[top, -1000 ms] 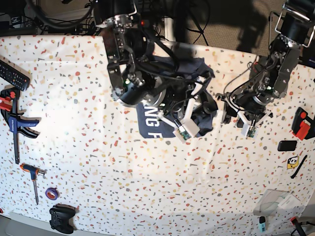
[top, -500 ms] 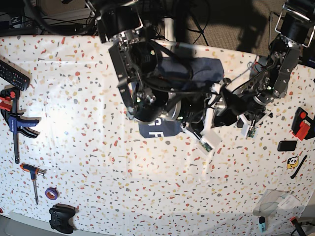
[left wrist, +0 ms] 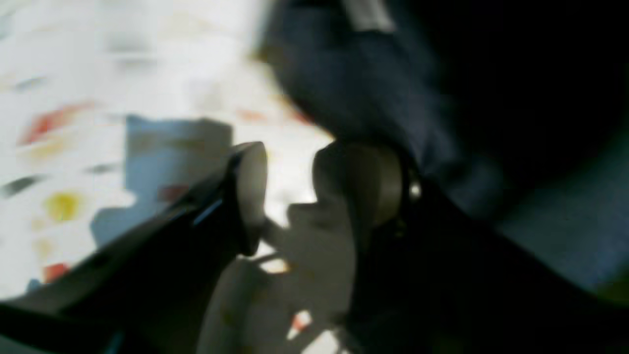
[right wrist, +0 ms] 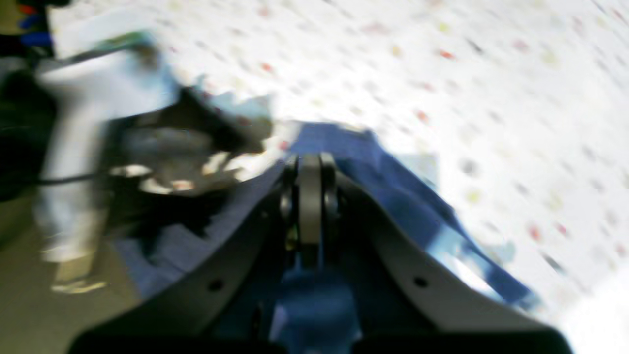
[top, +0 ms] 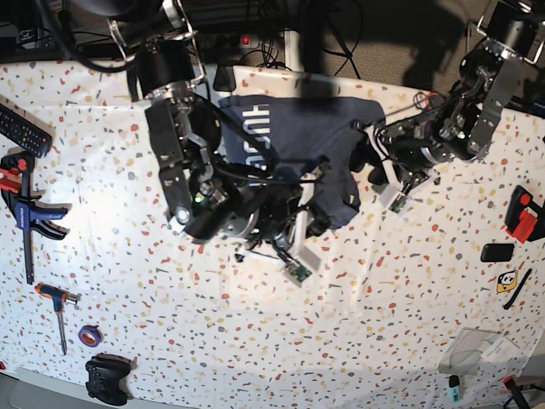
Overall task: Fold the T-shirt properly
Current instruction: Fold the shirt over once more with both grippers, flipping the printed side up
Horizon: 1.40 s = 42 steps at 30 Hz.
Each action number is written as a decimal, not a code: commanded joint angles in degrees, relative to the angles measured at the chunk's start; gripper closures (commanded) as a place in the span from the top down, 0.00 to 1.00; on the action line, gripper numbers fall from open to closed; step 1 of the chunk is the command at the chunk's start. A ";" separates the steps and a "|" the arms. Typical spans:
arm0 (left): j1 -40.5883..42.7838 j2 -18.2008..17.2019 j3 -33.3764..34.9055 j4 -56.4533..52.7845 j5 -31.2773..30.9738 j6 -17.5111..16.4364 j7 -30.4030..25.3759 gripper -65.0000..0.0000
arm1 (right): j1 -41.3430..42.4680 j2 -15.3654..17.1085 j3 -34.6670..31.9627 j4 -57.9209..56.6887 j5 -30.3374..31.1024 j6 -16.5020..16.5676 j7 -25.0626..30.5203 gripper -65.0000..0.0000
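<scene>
The dark navy T-shirt (top: 294, 128) is bunched at the far middle of the speckled table (top: 383, 324), with white lettering (top: 251, 136) facing up on its left part. My right gripper (right wrist: 309, 196) is shut on a fold of the blue cloth (right wrist: 393, 196); in the base view it (top: 324, 213) sits at the shirt's near right corner. My left gripper (left wrist: 290, 191) is open and empty above the table, with the shirt (left wrist: 354, 73) right behind it. In the base view it (top: 368, 162) is at the shirt's right edge. Both wrist views are blurred.
A remote (top: 21, 128), a blue clamp (top: 25, 213), a screwdriver (top: 58, 307), a tape roll (top: 89, 335) and a game controller (top: 106, 379) lie along the left. A red-black tool (top: 521, 213), a black block (top: 496, 252) and a plastic bag (top: 485, 349) lie at the right.
The right arm has swung left. The far part of the lettering has come into view. The left arm has moved up towards the shirt's right edge.
</scene>
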State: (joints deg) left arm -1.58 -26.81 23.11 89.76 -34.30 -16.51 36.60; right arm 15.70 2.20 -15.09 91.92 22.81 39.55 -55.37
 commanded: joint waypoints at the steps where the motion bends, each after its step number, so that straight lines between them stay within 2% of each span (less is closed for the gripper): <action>1: -0.39 -0.70 -1.60 2.51 -0.22 0.22 -1.22 0.37 | 1.57 0.76 1.60 0.96 1.42 0.45 1.79 0.00; 4: 2.14 -0.68 -5.27 6.27 -0.13 0.20 -1.22 0.34 | 1.55 3.02 4.72 0.94 1.81 0.45 2.21 0.00; 8: 5.01 -0.66 -10.95 9.81 -0.63 0.22 -0.85 0.34 | 1.55 5.16 5.16 0.04 1.77 0.45 2.80 0.00; 11: 7.67 -0.68 -12.41 12.52 -3.82 0.11 -0.15 0.34 | 1.60 5.25 5.16 -2.64 1.18 0.45 5.51 0.00; 14: 11.39 0.22 -12.41 15.02 -4.63 -1.99 -0.13 0.34 | 1.62 4.92 5.16 -5.55 1.14 0.45 8.55 0.00; 18: 16.24 3.76 -12.41 17.11 -5.46 -4.50 -0.15 0.33 | 2.43 4.92 4.37 -9.94 -0.92 0.45 9.14 0.00; 22: 20.52 8.61 -12.39 17.27 -6.25 -8.72 -0.15 0.33 | 3.65 4.92 2.97 -14.51 -3.78 0.45 10.64 0.00; 26: 22.88 12.94 -11.65 16.11 -3.96 -9.49 -0.68 0.25 | 3.61 4.94 2.69 -18.93 -8.11 0.45 11.56 0.00; 28: 22.84 14.56 -11.08 14.60 -0.20 -9.35 -1.73 0.25 | 3.45 4.94 2.69 -19.91 -8.09 0.45 11.50 0.00; 31: 21.97 16.55 -11.06 11.23 4.28 -6.80 -4.37 0.25 | 3.17 4.94 2.69 -19.91 -8.37 0.45 11.43 0.00; 35: 18.97 16.24 -11.06 6.49 7.41 -1.84 -5.16 0.25 | 3.17 5.11 2.71 -19.85 -10.69 0.35 11.45 0.00; 38: 16.11 16.13 -11.08 2.60 10.58 0.63 -5.20 0.25 | 3.10 5.51 2.75 -18.73 -10.69 -0.04 11.02 0.00; 42: 11.67 16.11 -11.13 -4.46 10.91 0.96 -5.44 0.25 | 3.10 6.27 2.75 -15.06 -10.62 -0.15 9.44 0.00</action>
State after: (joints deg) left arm 10.02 -10.28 12.08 85.62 -26.33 -18.41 27.88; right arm 17.43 8.43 -12.53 75.79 11.86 39.29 -46.72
